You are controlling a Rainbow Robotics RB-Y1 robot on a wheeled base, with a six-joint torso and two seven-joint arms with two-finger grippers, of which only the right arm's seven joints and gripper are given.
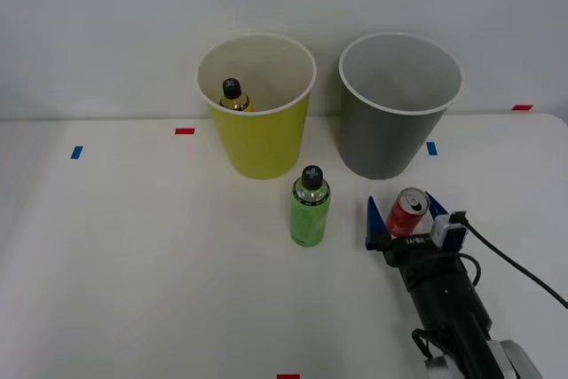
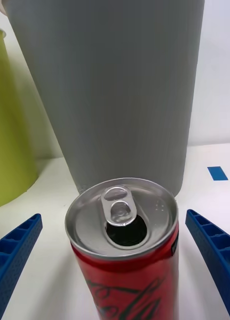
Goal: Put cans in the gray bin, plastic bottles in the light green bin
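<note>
Down at about five o'clock on the white table point(image 1: 133, 264), the right gripper point(image 1: 406, 218) stands spread wide, its blue ribbed fingers point(image 2: 15, 250) flanking the red can point(image 1: 408, 212) with clear gaps on both sides, so it grips nothing. That can stands upright, its silver top showing an opened tab. Just beyond it, toward twelve o'clock, rises the gray bin point(image 1: 395, 104). At nine o'clock from the can stands the green bottle point(image 1: 309, 207) with its black cap, upright, just in front of the light green bin point(image 1: 260, 144), inside which rests the amber bottle point(image 1: 233, 97). Small blue and red tape marks dot the table.
</note>
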